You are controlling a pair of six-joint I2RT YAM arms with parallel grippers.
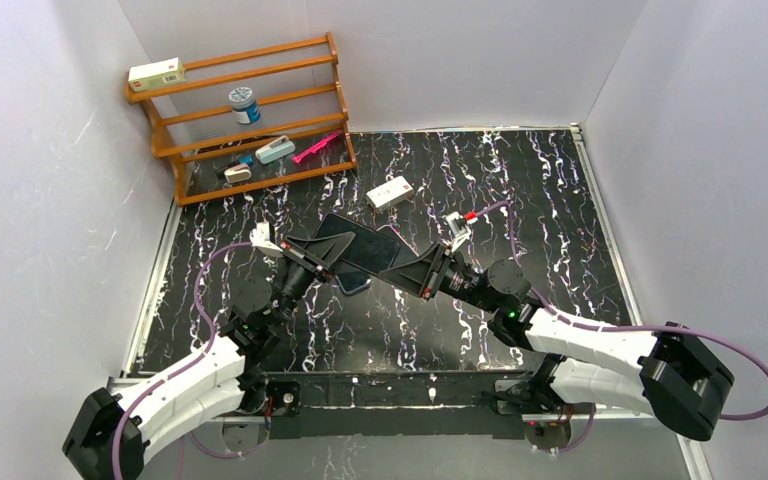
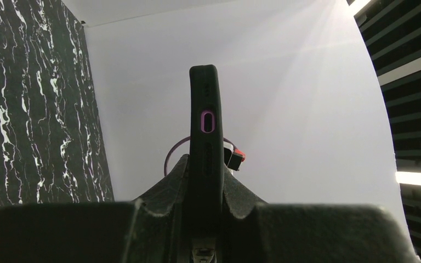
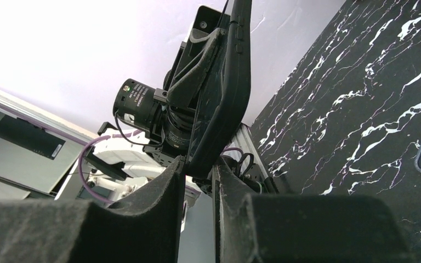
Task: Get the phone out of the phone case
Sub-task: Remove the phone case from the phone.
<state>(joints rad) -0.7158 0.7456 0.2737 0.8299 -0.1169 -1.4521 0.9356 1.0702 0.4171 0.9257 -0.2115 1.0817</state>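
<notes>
Phone case [image 1: 360, 244] clamped between left end effector [image 1: 324, 253] and right end effector [image 1: 409, 270]; another phone [image 1: 354, 284] on table [image 1: 560, 210] beneath.

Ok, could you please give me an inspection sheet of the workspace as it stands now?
Surface: black marbled table; nothing spilled seen.
Job's things: phone case held raised; phone still in the case; another phone flat on the table below.
Clutter: white box; wooden rack with small items, back left.
Grippers: left tool and right tool shut on opposite ends of the case.
Cables: purple cables along both arms.
Surroundings: white walls.
</notes>
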